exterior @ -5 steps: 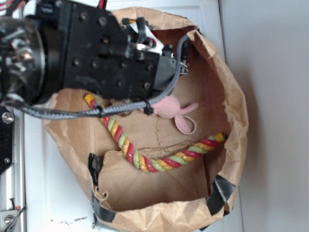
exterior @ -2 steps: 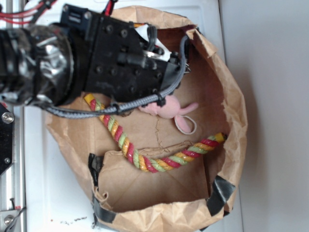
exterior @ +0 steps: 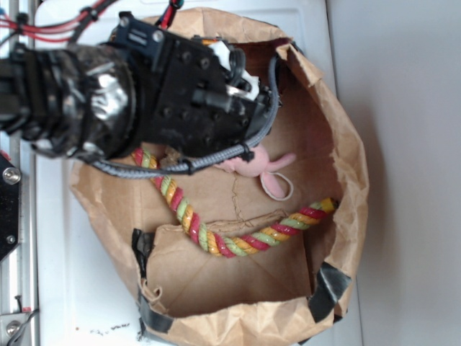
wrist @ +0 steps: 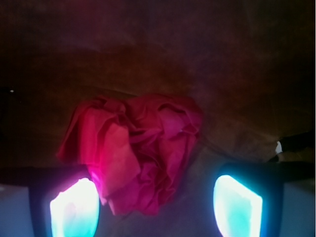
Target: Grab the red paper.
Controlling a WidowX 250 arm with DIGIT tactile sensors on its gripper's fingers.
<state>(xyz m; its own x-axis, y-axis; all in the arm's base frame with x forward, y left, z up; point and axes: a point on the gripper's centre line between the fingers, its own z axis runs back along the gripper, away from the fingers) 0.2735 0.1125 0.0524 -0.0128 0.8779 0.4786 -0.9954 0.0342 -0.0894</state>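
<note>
In the wrist view the red paper (wrist: 138, 148), a crumpled rose-like wad, lies on the brown floor of the bag just ahead of my gripper (wrist: 155, 207). The two glowing fingertips (wrist: 74, 207) stand wide apart, and the wad's lower edge reaches between them, closer to the left one. The gripper is open and holds nothing. In the exterior view the black gripper body (exterior: 202, 101) reaches into the upper left of the brown paper bag (exterior: 353, 166) and hides the red paper.
A pink plush mouse (exterior: 252, 162) lies just right of the arm inside the bag. A red-yellow-green twisted rope (exterior: 216, 241) curves across the bag floor. Crumpled bag walls with black tape (exterior: 328, 288) ring the space. White table (exterior: 86, 288) lies around it.
The arm has tilted and pushed further right and down into the bag, covering more of the rope's upper end and the plush mouse's head.
</note>
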